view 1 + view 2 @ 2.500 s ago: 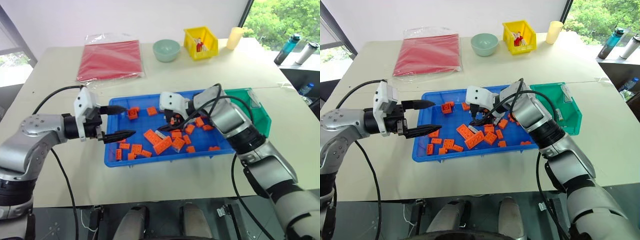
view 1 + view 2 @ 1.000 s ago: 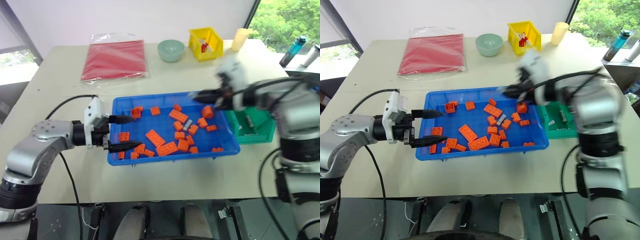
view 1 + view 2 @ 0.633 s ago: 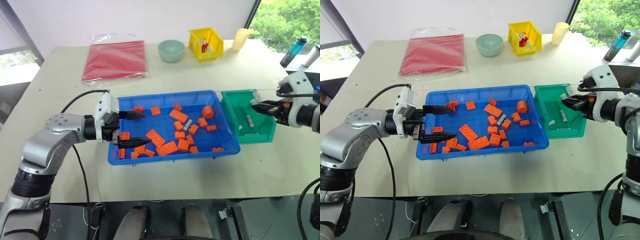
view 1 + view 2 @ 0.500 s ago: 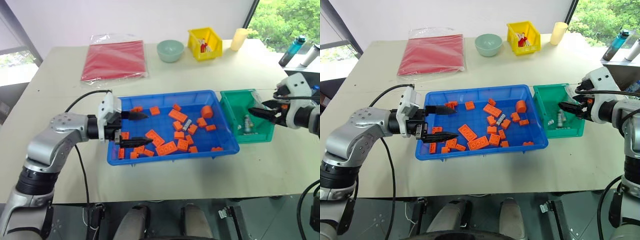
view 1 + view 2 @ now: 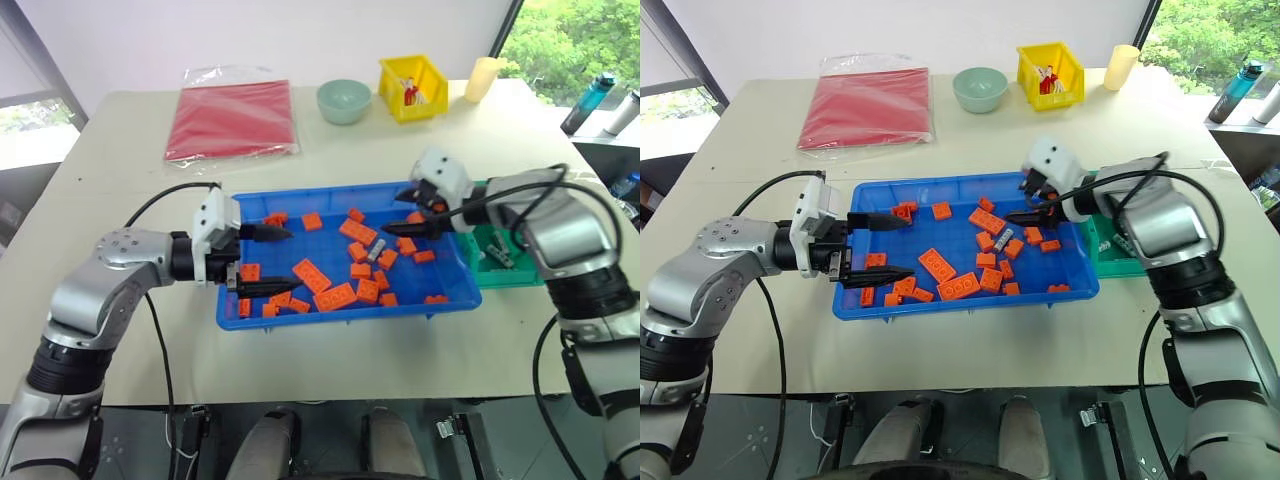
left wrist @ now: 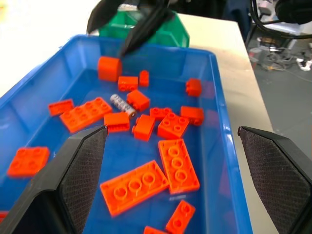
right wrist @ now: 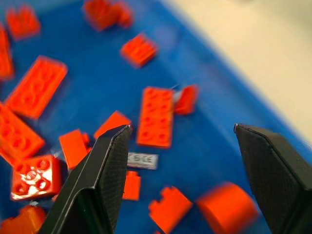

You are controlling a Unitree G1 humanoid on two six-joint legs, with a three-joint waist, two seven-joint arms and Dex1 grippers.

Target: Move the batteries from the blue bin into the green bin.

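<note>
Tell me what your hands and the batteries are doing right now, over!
Both hands open, empty: left hand, right hand over the blue bin. One battery left among orange bricks. Some batteries in green bin.

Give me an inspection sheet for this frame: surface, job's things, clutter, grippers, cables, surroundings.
Surface: beige table, one seam across it.
Job's things: blue bin holds one battery among the bricks; green bin beside it holds batteries, partly hidden by the right arm.
Clutter: orange bricks scattered in the blue bin; red packet, pale green bowl, yellow bin and cream cup along the far edge.
Grippers: left gripper open, over the blue bin's left end; right gripper open, empty, over its right part.
Cables: black cable looping off each arm.
Surroundings: window with trees; bottles on a side ledge.
</note>
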